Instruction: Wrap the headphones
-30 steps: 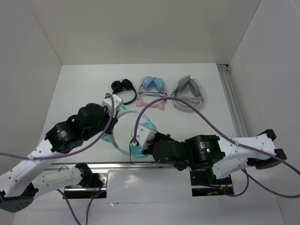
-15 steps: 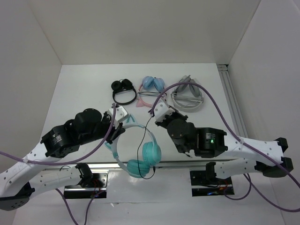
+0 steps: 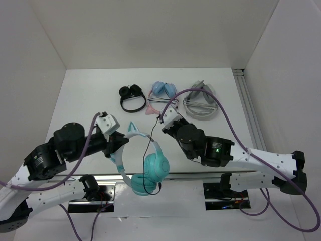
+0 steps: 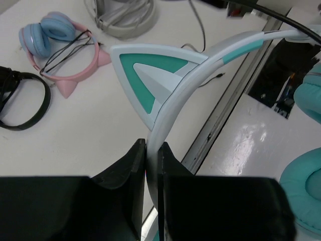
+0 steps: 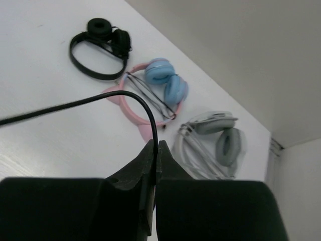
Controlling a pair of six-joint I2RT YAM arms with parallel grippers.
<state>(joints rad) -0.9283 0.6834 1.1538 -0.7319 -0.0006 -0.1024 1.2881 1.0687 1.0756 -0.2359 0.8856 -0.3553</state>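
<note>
The teal headphones [image 3: 154, 165] hang in the air over the table's near edge, ear cups low. Their pale headband [image 4: 176, 98] carries a teal-centred cat ear [image 4: 150, 70]. My left gripper [image 3: 116, 144] is shut on that headband just below the ear, shown closely in the left wrist view [image 4: 152, 146]. The thin black cable [image 3: 149, 143] runs up from the cups to my right gripper [image 3: 161, 119], which is shut on it. In the right wrist view the cable [image 5: 135, 98] arcs left out of the closed jaws of the right gripper [image 5: 154, 145].
Three other pairs lie at the back of the table: a black pair [image 3: 132, 98], a pink cat-eared pair with blue cups [image 3: 163, 94] and a grey pair [image 3: 201, 103]. A metal rail [image 3: 248, 108] borders the right side; another rail [image 3: 105, 176] runs along the near edge.
The right gripper moved from beside the ear cups toward the pink pair, drawing the cable along. The left arm rose a little, turning the headphones.
</note>
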